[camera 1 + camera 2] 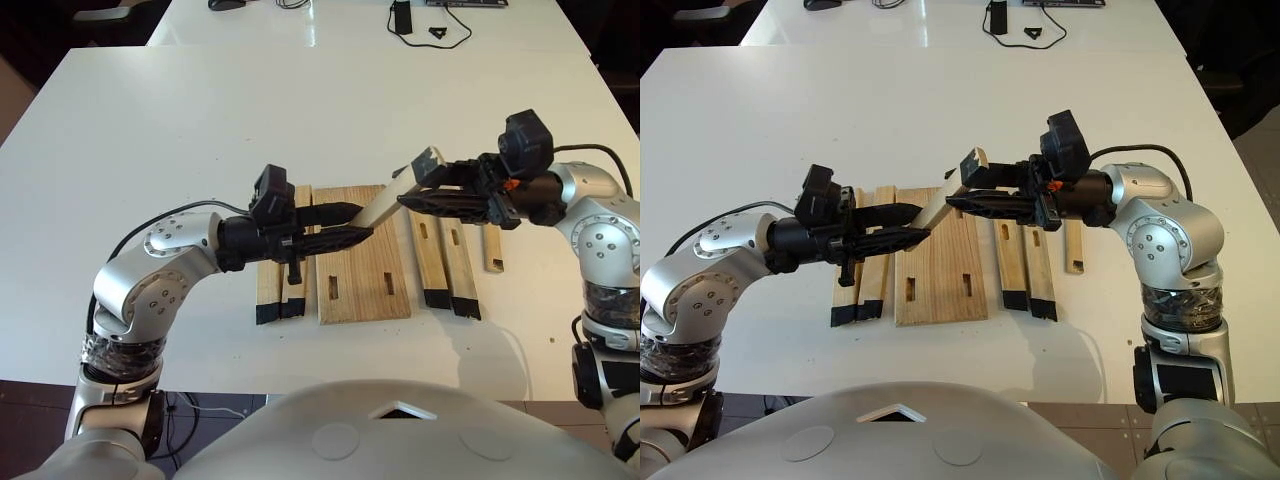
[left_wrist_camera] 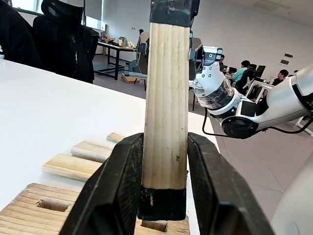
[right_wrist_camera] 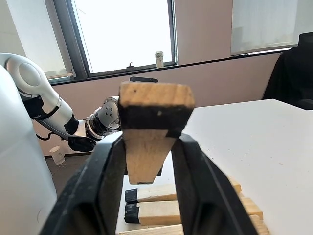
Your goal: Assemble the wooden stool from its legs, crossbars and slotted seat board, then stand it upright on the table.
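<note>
A wooden leg (image 1: 392, 196) with black ends slants over the slotted seat board (image 1: 372, 285), which lies flat on the white table (image 1: 180, 130). My left gripper (image 1: 358, 224) is shut on the leg's lower end, and its fingers (image 2: 120, 183) press both sides of the leg (image 2: 166, 107) well above the board (image 2: 29, 215). My right gripper (image 1: 408, 196) is shut on the same leg nearer its raised end (image 3: 154, 120), its fingers (image 3: 105, 181) flanking the wood.
Two legs (image 1: 280, 285) lie side by side left of the board and two more (image 1: 445, 262) right of it. A short crossbar (image 1: 493, 250) lies furthest right. A second table with cables (image 1: 420, 25) stands behind.
</note>
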